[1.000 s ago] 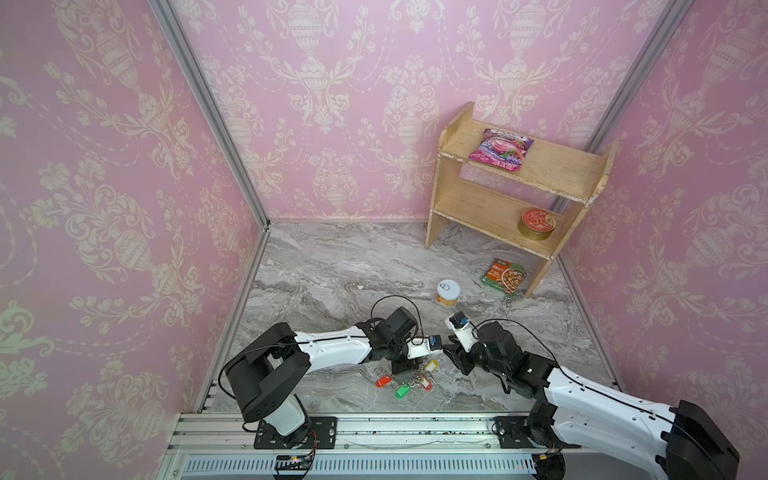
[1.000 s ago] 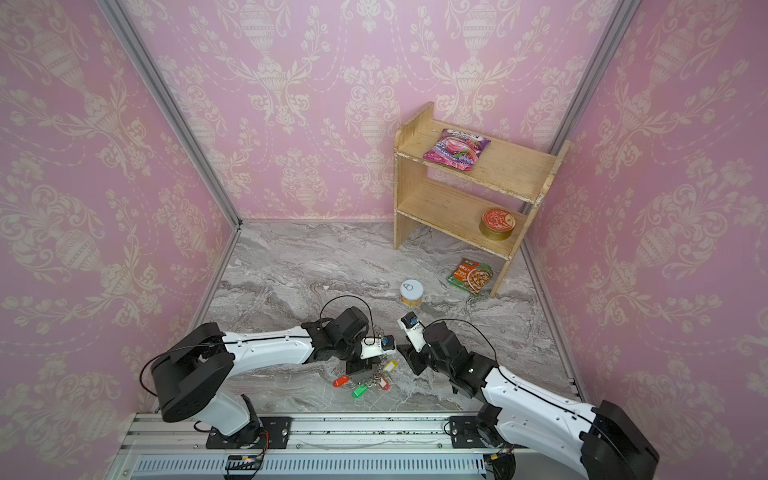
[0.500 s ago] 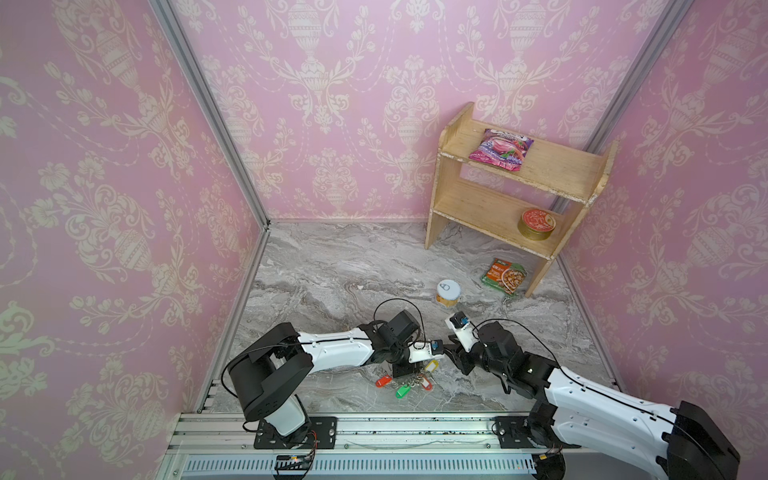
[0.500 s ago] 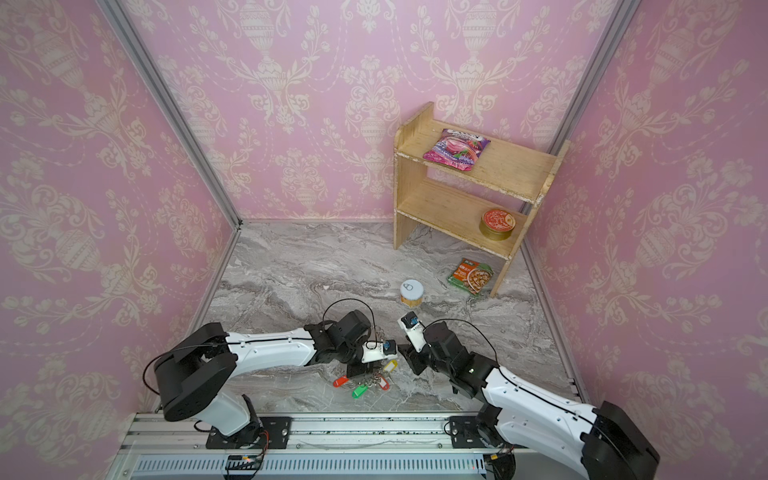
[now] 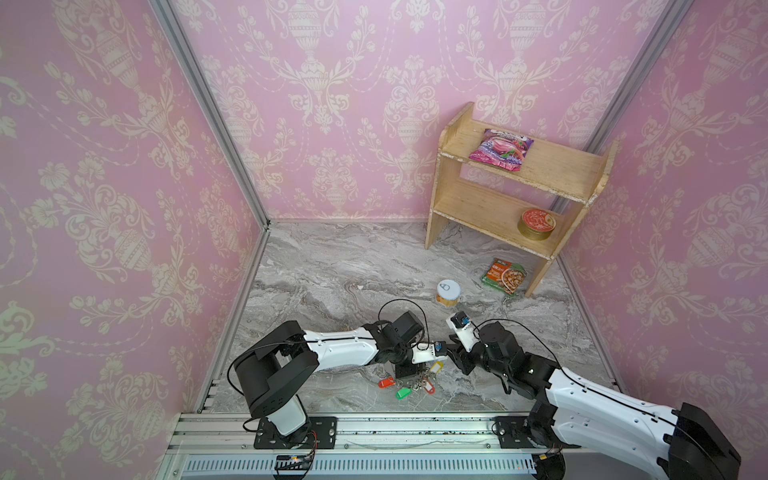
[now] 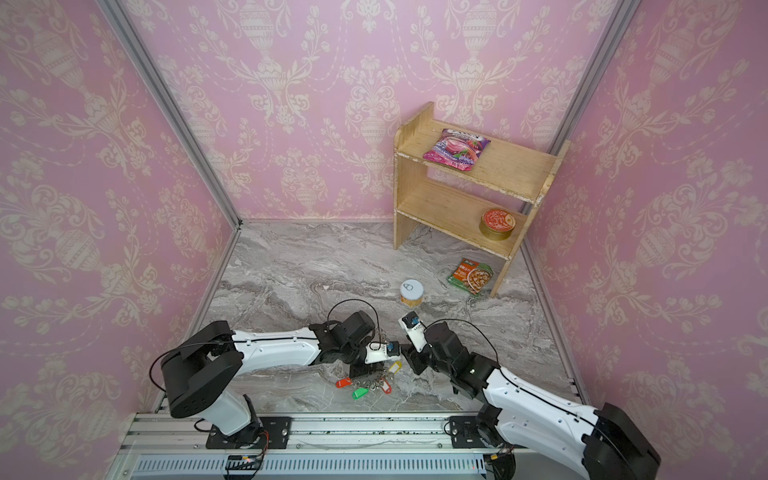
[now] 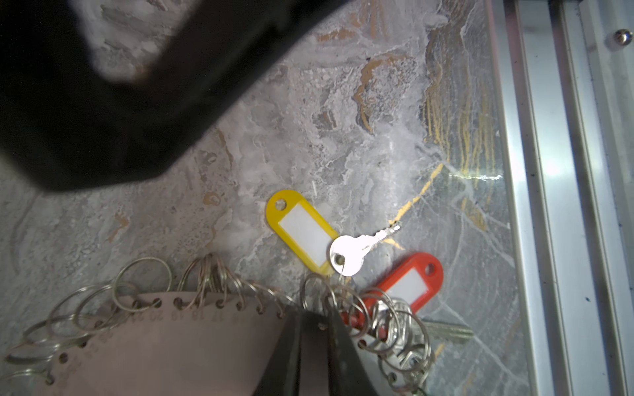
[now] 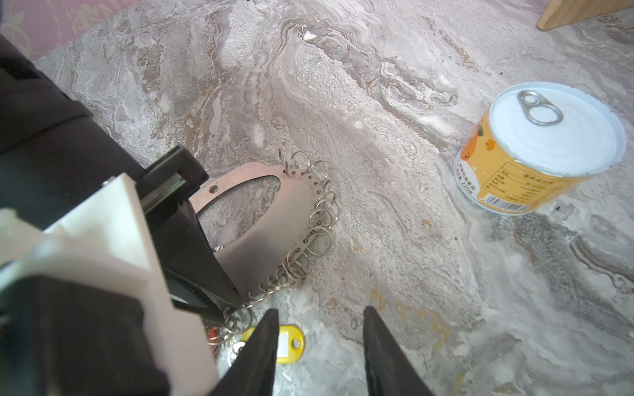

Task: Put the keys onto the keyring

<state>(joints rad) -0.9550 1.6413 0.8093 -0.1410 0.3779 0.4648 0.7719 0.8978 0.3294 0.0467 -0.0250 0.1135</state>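
Keyring: The flat metal keyring (image 7: 164, 343), its rim fringed with small wire rings, lies close to the front edge of the counter (image 5: 332, 282). It is about midway along that edge, between the two arms.
Tags: A yellow tag (image 7: 302, 233) and a red tag (image 7: 408, 284) lie on the counter just beside the plate, on its front-edge side. A green tag (image 5: 402, 392) lies near them.
Keys: A silver key (image 7: 347, 256) rests partly on the yellow tag and seems already hooked to a small ring. More silver keys are bunched by the red tag. I see no loose black-headed key anywhere.
Left gripper: The left gripper (image 7: 314, 329) is down at the plate's rim, its jaws close together with the metal edge running in between. I cannot tell whether they are biting it or only around it.
Right gripper: The right gripper (image 8: 320, 310) hovers over the counter just beside the yellow tag, jaws apart with nothing between them.
Change: Compared with a second ago, both top views show the left arm, plate and tags slightly further right and nearer the front edge. I see no shift in the right arm.
Meaning: To my eye this is only a small shift of the plate. Nothing new has gone onto the ring, and the right gripper has no key to offer, so a key probably has to be picked up first.
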